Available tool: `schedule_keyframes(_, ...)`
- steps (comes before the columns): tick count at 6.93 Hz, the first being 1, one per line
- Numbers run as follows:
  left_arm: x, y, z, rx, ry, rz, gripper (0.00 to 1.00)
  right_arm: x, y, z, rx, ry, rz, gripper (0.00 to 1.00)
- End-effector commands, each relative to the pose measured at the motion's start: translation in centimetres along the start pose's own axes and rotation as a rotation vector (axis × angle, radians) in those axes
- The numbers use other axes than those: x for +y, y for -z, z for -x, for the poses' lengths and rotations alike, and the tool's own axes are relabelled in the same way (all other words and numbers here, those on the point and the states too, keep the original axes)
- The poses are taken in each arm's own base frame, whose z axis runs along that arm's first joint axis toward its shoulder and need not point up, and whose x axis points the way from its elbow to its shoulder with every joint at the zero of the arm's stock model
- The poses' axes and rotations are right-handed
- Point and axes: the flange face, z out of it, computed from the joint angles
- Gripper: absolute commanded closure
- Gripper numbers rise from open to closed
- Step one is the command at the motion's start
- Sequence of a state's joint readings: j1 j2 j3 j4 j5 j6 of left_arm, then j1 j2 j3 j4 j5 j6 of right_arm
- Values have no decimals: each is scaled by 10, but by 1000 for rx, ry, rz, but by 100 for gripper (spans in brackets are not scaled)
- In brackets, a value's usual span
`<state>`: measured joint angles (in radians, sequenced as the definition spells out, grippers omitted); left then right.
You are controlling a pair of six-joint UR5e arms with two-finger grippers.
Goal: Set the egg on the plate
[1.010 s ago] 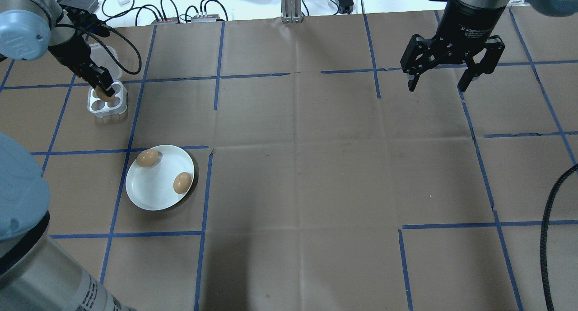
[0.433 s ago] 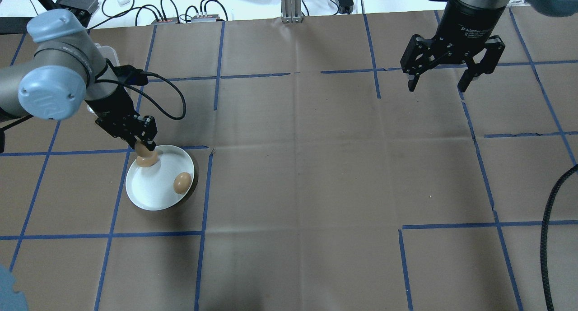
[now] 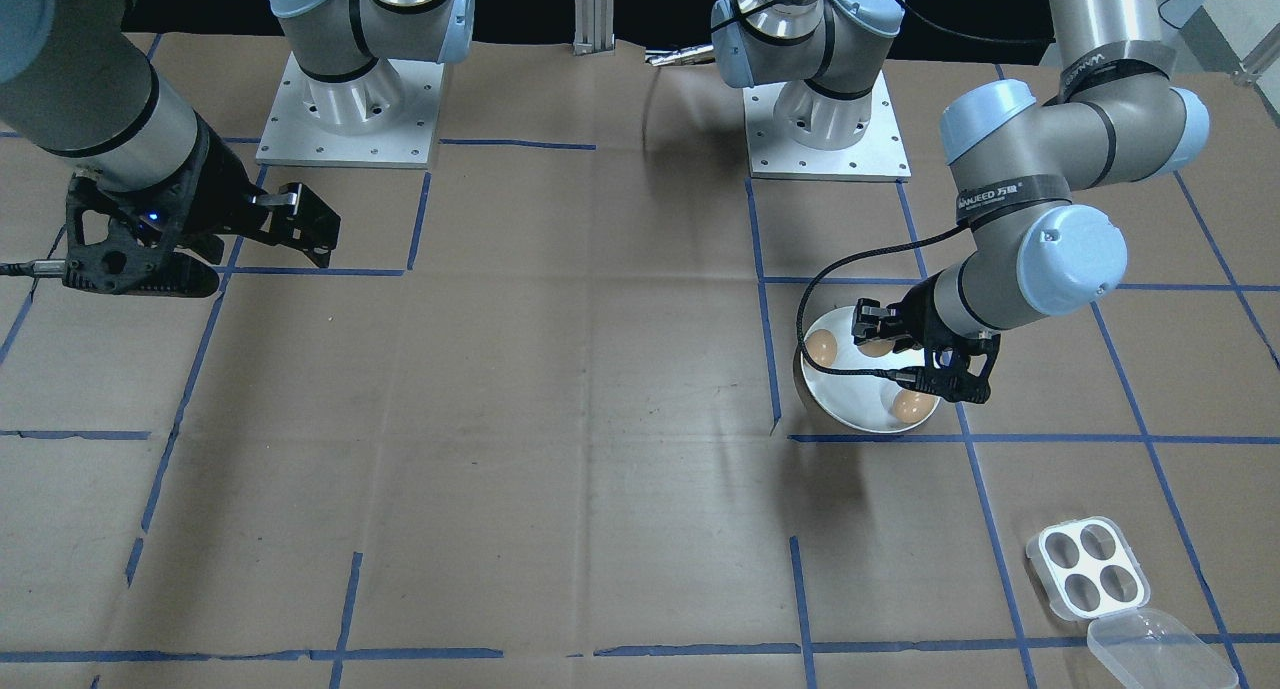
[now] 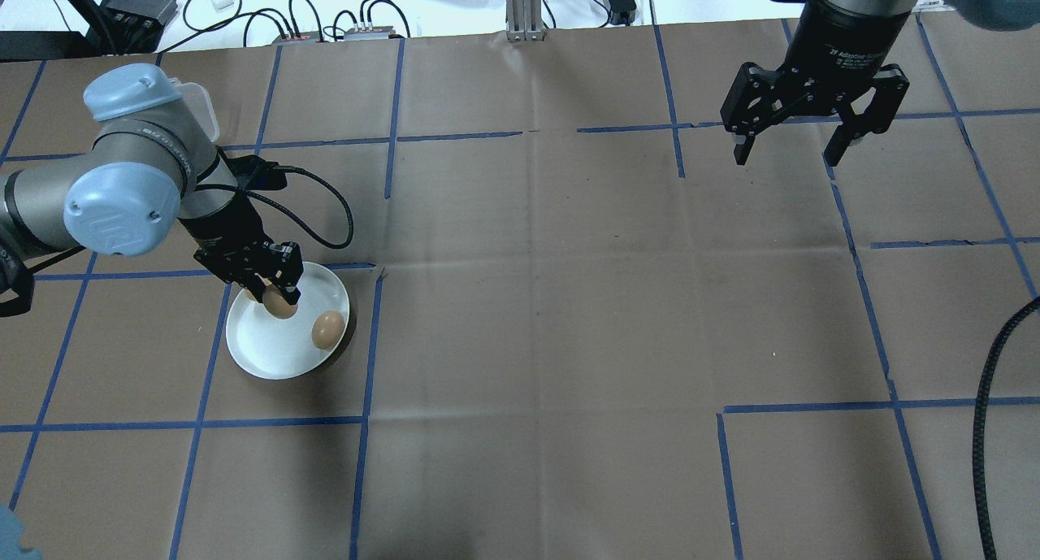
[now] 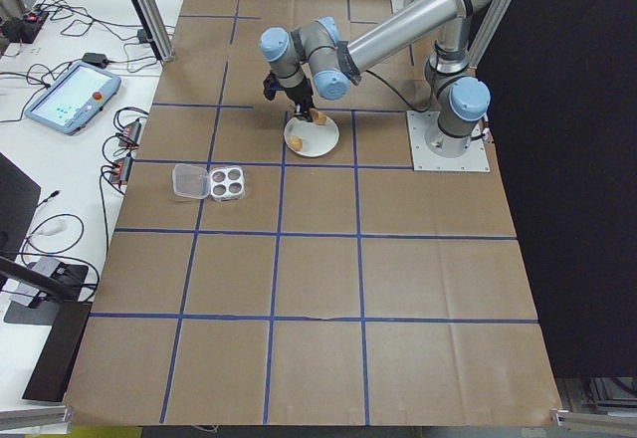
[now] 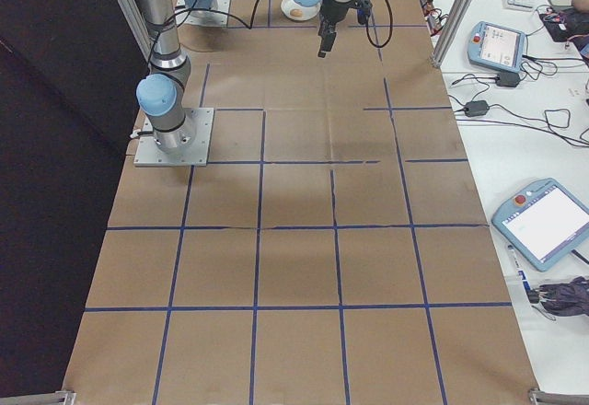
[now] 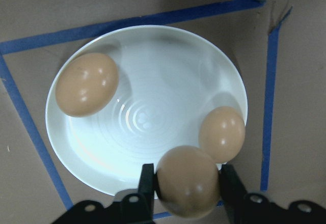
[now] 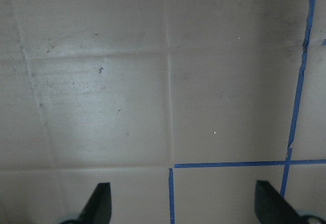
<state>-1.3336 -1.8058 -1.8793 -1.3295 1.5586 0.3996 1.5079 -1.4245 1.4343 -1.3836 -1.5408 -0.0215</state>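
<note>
Pinching a brown egg (image 7: 187, 180) above the plate (image 7: 153, 71), the left gripper (image 7: 186, 183) holds it seemingly long axis upright; two more eggs lie inside. Overhead, the right gripper (image 4: 800, 129) hangs spread. From the front, the four-cup egg tray (image 3: 1088, 567) sits well apart.

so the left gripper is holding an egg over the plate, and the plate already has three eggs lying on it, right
Not quite: the plate has two eggs lying on it, not three, one near its rim and one beside the gripper. The third egg is the one the left gripper holds over the plate. The left wrist view shows this plainly.
</note>
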Motion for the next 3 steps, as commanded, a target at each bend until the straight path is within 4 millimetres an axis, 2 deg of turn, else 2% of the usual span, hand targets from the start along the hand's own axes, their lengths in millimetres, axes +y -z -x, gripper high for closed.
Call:
schedule_keyframes(1, -7, 1, 4, -17, 4, -33, 8, 0, 0, 0, -1, 0, -1, 0)
schedule_keyframes(3, -7, 1, 4, -18, 6, -32, 1, 0, 0, 0, -1, 0, 1, 0)
